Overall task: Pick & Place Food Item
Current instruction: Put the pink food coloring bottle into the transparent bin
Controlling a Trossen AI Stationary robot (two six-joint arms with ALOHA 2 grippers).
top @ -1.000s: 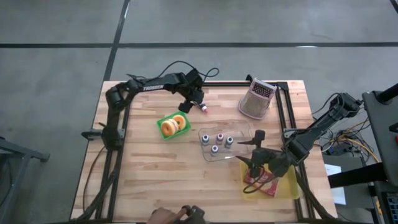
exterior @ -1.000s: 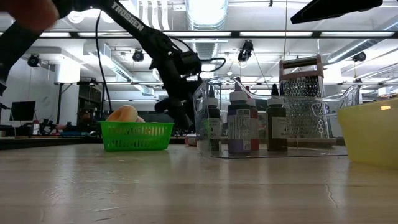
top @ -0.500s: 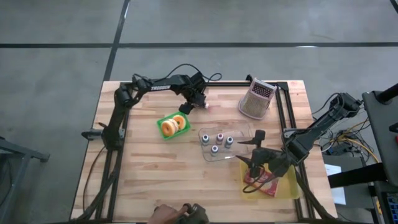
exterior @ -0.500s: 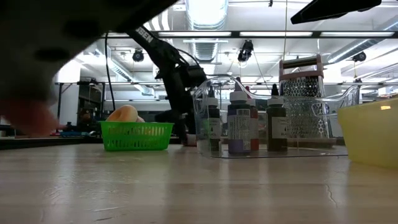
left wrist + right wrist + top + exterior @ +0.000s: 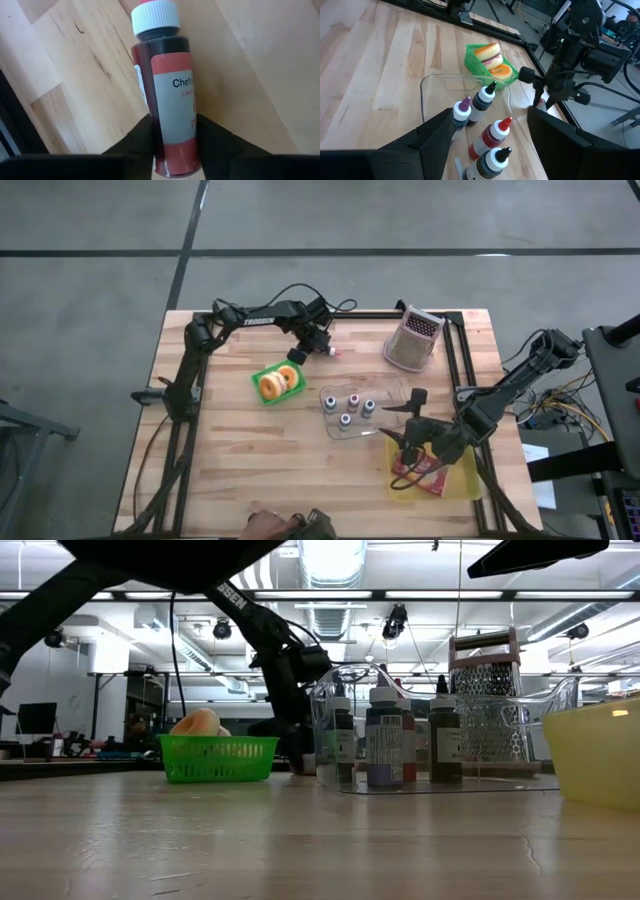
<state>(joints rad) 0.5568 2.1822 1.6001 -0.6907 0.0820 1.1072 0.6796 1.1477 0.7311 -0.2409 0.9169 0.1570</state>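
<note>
My left gripper (image 5: 320, 346) is at the table's far middle, low over the wood, shut on a small red food-colouring bottle (image 5: 167, 95) with a white cap (image 5: 155, 17). The bottle also shows in the high view (image 5: 331, 352), its cap toward the table's right edge. A clear tray (image 5: 385, 395) holds several more bottles (image 5: 349, 409). A green basket (image 5: 277, 382) holds donuts. My right gripper (image 5: 410, 442) is open and empty above a yellow bin (image 5: 470, 485) at the near right. My left gripper pinches the bottle's lower body (image 5: 172, 150) between its two fingers (image 5: 142, 137), near the bottle's base. The fingers point nearly straight down, across the lying bottle. The bottle lies almost flat close over the wood; whether it rests on it I cannot tell.
A metal grater (image 5: 412, 340) lies at the far right. A red packet (image 5: 420, 477) lies in the yellow bin. A black frame rail (image 5: 455, 365) runs along the far and right edges. A person's hand (image 5: 262, 526) shows at the near edge.
My left gripper has gone down toward the table and a little toward the right edge, closing on the red bottle. A person's hand has passed close before the low camera and gone out of its view.
</note>
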